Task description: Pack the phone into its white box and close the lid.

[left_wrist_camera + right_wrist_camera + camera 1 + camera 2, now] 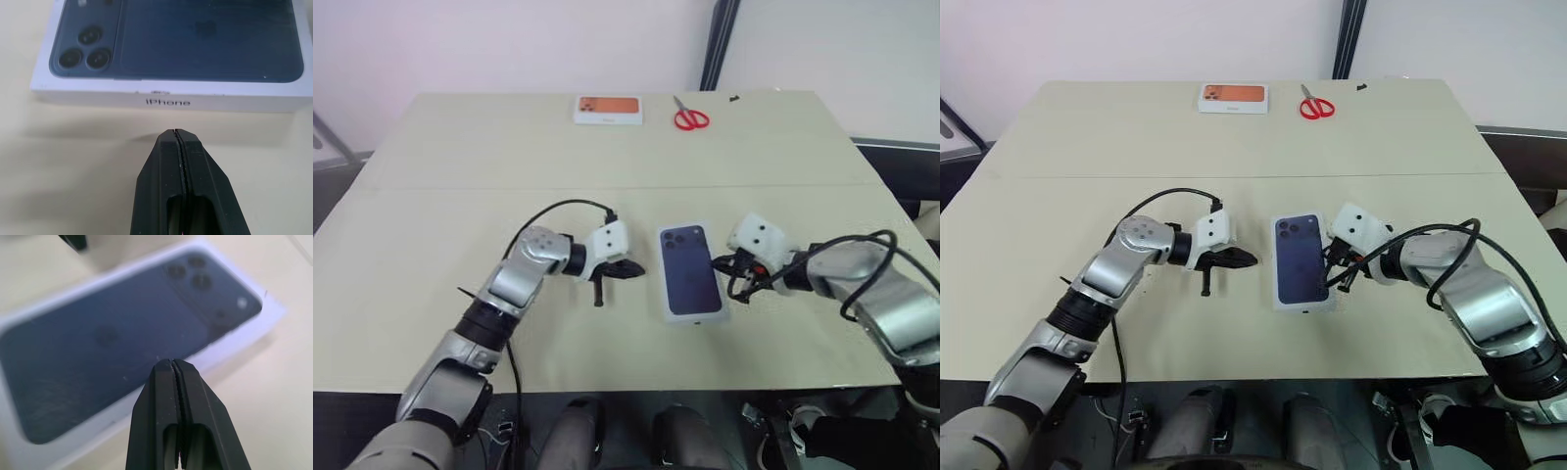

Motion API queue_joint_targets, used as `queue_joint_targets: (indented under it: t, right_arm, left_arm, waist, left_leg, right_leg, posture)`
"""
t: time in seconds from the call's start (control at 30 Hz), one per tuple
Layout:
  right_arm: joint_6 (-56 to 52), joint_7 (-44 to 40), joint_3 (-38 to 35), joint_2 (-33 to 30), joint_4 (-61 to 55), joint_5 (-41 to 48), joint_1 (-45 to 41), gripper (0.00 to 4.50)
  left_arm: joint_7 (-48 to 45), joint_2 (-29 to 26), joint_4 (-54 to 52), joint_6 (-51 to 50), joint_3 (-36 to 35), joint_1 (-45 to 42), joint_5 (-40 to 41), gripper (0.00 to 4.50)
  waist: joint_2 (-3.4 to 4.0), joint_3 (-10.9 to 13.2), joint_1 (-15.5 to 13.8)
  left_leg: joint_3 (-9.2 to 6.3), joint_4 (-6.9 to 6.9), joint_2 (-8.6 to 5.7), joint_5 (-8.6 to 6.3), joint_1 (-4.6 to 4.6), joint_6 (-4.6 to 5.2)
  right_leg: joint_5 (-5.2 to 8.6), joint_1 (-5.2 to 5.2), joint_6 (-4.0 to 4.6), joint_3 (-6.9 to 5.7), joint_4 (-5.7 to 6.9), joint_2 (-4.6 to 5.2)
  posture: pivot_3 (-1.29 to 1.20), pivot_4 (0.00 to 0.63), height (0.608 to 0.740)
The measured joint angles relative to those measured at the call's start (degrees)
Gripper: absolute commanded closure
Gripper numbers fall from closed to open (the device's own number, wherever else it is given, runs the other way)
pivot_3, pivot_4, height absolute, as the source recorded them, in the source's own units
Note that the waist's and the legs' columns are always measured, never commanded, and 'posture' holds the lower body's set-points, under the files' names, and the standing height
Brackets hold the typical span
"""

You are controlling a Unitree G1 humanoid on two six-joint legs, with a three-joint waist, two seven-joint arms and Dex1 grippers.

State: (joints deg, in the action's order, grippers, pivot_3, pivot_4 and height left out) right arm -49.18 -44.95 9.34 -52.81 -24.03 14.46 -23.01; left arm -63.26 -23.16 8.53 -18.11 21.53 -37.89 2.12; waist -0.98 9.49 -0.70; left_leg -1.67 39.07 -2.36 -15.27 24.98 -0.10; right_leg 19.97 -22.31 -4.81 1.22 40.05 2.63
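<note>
Left eye view: scissors [690, 117], orange-picture box [608, 109] at far edge, well apart from lid [690, 271].

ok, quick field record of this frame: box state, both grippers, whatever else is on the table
box: white rectangular cardboard box, lid printed with a dark blue phone picture on top, lying flat near the middle of the beige table
left gripper: shut, beside the box's left long side, apart from it, holding nothing
right gripper: shut, at the box's right edge, contact cannot be told
far edge: white box with an orange picture; red-handled scissors to its right
</note>
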Motion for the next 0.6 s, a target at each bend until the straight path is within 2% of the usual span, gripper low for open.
queue_joint_targets:
  t: [0.6]
  right_arm:
    - [1.21, 0.26, 1.87, 0.92, 1.49, -3.71, 0.60, 4.45]
  left_arm:
    - [4.77, 2.97, 0.12, 0.91, 1.83, 0.09, -2.01, 4.50]
  waist:
    - [0.00, 0.00, 0.03]
  left_leg:
    - [0.00, -0.01, 0.00, 0.00, 0.00, 0.00]
  right_leg:
    - [0.00, -0.02, 0.00, 0.00, 0.02, -0.01]
  posture:
    - [0.00, 0.150, 0.740]
